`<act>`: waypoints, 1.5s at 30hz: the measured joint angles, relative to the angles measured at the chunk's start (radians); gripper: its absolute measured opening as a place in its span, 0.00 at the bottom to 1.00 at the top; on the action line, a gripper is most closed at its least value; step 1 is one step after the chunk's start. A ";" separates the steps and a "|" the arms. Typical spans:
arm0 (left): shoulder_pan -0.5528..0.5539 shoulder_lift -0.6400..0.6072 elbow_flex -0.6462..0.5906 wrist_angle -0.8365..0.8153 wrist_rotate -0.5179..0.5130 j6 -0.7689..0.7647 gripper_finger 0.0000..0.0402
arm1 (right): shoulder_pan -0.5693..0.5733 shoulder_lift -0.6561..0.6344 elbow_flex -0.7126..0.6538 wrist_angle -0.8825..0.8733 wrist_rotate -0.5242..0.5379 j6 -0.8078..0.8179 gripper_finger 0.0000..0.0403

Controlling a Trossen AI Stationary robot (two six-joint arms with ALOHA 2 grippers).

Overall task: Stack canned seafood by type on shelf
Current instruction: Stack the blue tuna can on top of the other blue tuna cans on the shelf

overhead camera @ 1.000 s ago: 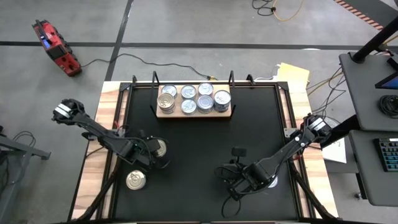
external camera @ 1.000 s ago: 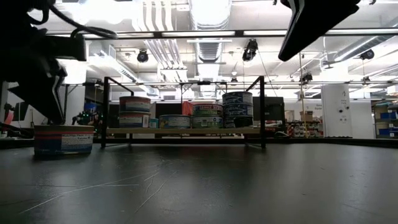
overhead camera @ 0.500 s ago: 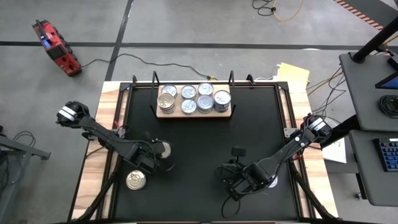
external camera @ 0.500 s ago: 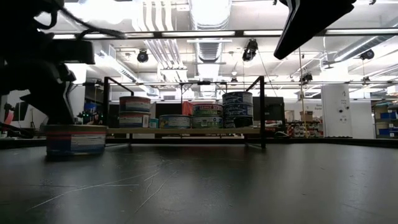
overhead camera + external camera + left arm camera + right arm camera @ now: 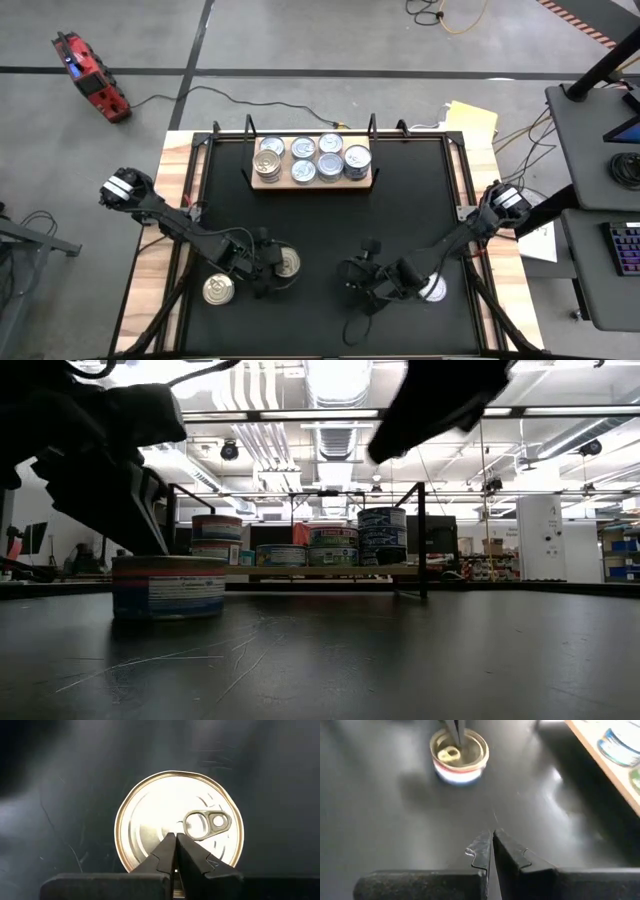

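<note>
A gold-topped can (image 5: 287, 263) (image 5: 177, 827) stands upright on the black table near its front left, also showing in the low view (image 5: 168, 587) and in the right wrist view (image 5: 459, 751). My left gripper (image 5: 270, 270) (image 5: 175, 840) is shut, its tips on that can's lid. My right gripper (image 5: 352, 273) (image 5: 492, 837) is shut and hangs above bare table to the can's right, touching nothing. The shelf (image 5: 310, 185) (image 5: 300, 571) at the far side carries several cans (image 5: 315, 158), some stacked. My left gripper presses its shut fingertips (image 5: 170, 845) down on the can's gold lid, right beside the pull tab (image 5: 205, 822). The fingers (image 5: 455, 732) slant down onto it from above and from the table's left. The can stands upright with its base on the table.
A second gold-topped can (image 5: 218, 290) stands near the front left edge. A silver-topped can (image 5: 432, 288) stands under my right arm at the front right. Black rails (image 5: 420, 540) frame the shelf. Bare table lies between the shelf and both grippers.
My left gripper has gone toward the table's near edge and right, tipping steeper. The gold-topped can has slid along the table with it, upright, toward the front middle. My right gripper has shifted a little toward the left and tipped downward.
</note>
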 joint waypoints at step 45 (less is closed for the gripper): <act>-0.181 -0.034 -0.097 0.061 -0.215 0.021 0.00 | -0.282 0.134 -0.014 0.608 -0.312 0.052 0.03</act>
